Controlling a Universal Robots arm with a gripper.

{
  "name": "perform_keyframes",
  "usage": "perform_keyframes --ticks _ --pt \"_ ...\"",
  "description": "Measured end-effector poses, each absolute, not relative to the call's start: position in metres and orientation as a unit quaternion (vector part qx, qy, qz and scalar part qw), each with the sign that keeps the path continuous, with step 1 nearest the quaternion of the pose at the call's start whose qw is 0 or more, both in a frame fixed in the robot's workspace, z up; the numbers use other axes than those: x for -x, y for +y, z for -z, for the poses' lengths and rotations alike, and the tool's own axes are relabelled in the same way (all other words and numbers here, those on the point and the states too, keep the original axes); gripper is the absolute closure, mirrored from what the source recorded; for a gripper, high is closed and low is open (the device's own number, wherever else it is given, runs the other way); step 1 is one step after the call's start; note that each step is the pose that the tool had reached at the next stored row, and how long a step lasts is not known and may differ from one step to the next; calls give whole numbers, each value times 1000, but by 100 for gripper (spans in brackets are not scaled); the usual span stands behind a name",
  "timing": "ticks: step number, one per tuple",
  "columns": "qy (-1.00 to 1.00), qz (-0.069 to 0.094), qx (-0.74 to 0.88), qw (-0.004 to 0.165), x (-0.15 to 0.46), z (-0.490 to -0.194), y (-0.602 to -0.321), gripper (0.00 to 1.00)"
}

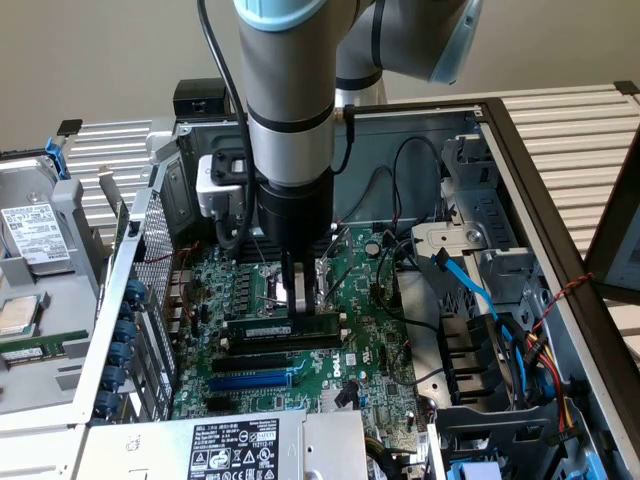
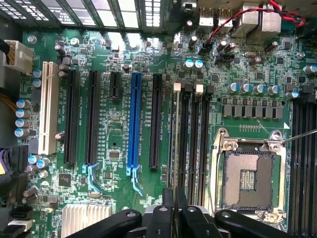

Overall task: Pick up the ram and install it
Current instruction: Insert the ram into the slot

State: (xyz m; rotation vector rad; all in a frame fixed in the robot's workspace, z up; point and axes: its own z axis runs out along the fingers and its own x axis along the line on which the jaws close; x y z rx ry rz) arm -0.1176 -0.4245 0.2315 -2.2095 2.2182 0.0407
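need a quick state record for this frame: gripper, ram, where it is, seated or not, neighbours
gripper: shut on the ram, pointing down into the open case
ram: on its long edge, sticker side showing in the exterior view
location: along the row of black memory slots, on the side away from the CPU socket
seated: cannot tell
CPU socket: open, no chip in it
blue expansion slot: empty
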Motion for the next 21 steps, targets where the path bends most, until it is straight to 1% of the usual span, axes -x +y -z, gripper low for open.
perform_keyframes --ticks 12,21 --pt "713 -14 701 9 119 -231 -424 87" --pt "714 -12 700 11 119 -230 -424 87"
